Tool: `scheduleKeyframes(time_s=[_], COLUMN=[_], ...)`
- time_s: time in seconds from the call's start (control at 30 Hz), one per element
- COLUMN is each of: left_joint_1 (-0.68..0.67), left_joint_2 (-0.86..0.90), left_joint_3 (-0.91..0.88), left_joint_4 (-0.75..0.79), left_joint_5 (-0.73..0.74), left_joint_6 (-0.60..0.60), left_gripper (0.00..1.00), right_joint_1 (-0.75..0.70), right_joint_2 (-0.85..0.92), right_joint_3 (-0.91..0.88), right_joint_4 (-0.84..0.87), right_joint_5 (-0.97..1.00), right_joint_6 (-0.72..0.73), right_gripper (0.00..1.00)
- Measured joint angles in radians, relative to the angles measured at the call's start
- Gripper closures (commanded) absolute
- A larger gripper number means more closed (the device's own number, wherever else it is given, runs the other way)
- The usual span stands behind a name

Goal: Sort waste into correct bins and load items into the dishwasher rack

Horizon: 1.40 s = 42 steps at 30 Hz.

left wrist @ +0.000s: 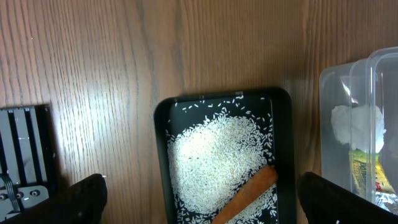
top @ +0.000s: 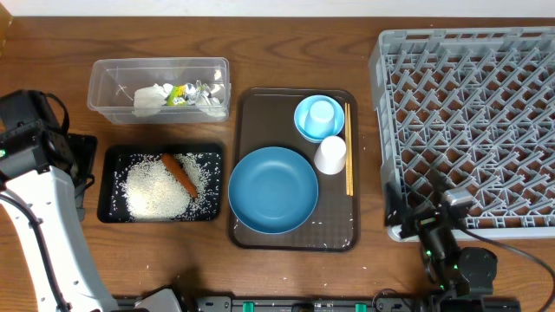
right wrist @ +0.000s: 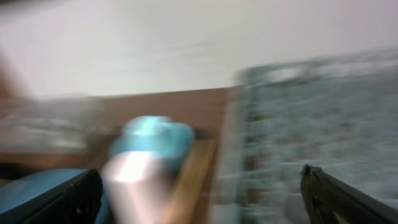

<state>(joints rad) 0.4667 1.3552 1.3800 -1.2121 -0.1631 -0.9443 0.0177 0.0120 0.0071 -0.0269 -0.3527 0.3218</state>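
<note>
Overhead: On the wooden table, the clear tub holds the napkin and wrappers. Just in front of it, the black tray holds the rice with the carrot lying on it. The brown serving tray carries the blue plate, bowl, white cup and chopsticks. The grey rack stands to the right with nothing loaded.

Left wrist: The left gripper has its fingers spread wide, gripping nothing, above the black tray. The tub shows at the right edge.

Right wrist: The picture is heavily blurred. The right gripper has its fingers spread wide and holds nothing. The cup and bowl lie ahead of it, the rack to the right.
</note>
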Motion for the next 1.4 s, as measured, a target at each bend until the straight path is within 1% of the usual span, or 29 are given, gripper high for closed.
scheduleKeyframes(time_s=[0.13,0.2,0.23,0.3,0.37,0.43,0.5,0.6,0.73,0.8,0.97,1.07,1.13,1.17,1.27,1.33,1.4], left_joint_1=[0.0,0.0,0.0,0.0,0.0,0.0,0.0,0.0,0.0,0.0,0.0,0.0,0.0,0.0,0.0,0.0,0.0], left_joint_2=[0.0,0.0,0.0,0.0,0.0,0.0,0.0,0.0,0.0,0.0,0.0,0.0,0.0,0.0,0.0,0.001,0.001], left_joint_3=[0.0,0.0,0.0,0.0,0.0,0.0,0.0,0.0,0.0,0.0,0.0,0.0,0.0,0.0,0.0,0.0,0.0], left_joint_4=[0.0,0.0,0.0,0.0,-0.001,-0.001,-0.001,0.0,-0.001,-0.001,-0.002,-0.002,-0.002,-0.002,-0.002,-0.003,-0.002], left_joint_5=[0.0,0.0,0.0,0.0,0.001,0.001,0.002,0.002,0.003,0.004,0.003,0.004,0.004,0.004,0.004,0.004,0.003], left_joint_6=[0.0,0.0,0.0,0.0,0.0,0.0,0.0,0.0,0.0,0.0,0.0,0.0,0.0,0.0,0.0,0.0,0.0], left_gripper=[0.0,0.0,0.0,0.0,0.0,0.0,0.0,0.0,0.0,0.0,0.0,0.0,0.0,0.0,0.0,0.01,0.0], right_joint_1=[0.0,0.0,0.0,0.0,0.0,0.0,0.0,0.0,0.0,0.0,0.0,0.02,0.071,0.094,0.236,0.354,0.457], right_joint_2=[0.0,0.0,0.0,0.003,0.003,0.003,0.003,0.015,0.12,0.208,0.475,0.654,0.779,0.817,1.001,1.134,1.247], right_joint_3=[0.0,0.0,0.0,-0.001,0.0,0.004,0.018,0.067,0.239,0.349,0.655,0.863,1.008,1.054,1.247,1.362,1.452], right_joint_4=[-0.006,-0.005,0.002,0.086,0.227,0.333,0.353,0.315,0.152,0.055,-0.22,-0.431,-0.586,-0.632,-0.829,-0.919,-0.985], right_joint_5=[-0.294,-0.386,-0.405,-0.45,-0.487,-0.516,-0.527,-0.531,-0.534,-0.539,-0.549,-0.529,-0.468,-0.445,-0.267,-0.141,-0.021], right_joint_6=[0.317,0.482,0.527,0.646,0.726,0.788,0.835,0.86,0.805,0.739,0.521,0.364,0.262,0.23,0.116,0.051,0.024], right_gripper=[0.01,0.01,0.01,0.01,0.01,0.01,0.01,0.01,0.01,0.01,0.01,0.01,0.01,0.01,0.01,0.15,0.17])
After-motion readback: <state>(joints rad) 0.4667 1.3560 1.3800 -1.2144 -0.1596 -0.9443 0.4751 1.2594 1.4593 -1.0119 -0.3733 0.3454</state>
